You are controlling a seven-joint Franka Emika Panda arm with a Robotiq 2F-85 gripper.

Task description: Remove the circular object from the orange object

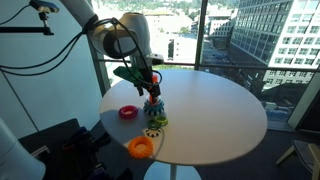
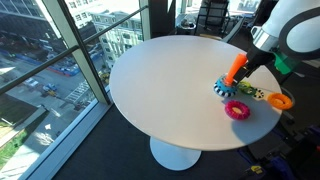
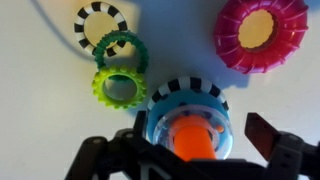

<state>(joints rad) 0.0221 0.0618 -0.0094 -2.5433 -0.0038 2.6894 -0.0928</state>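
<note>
The orange peg (image 2: 236,68) is set on the round white table (image 2: 160,80), close to the table edge on the robot's side. It is shown leaning slightly in an exterior view and is seen end-on from above in the wrist view. The teal ring (image 2: 222,88), bumpy-rimmed like a gear, is threaded over the peg and lies flat around its foot, low against the tabletop.

Tabletop (image 2: 160,90): smooth white, laminate-like, slight sheen. Orange peg (image 3: 192,138) & red ring (image 3: 262,33): glossy moulded plastic, ring w/ ribbed rim. Lime ring (image 3: 120,88): plastic, bumpy.
</note>
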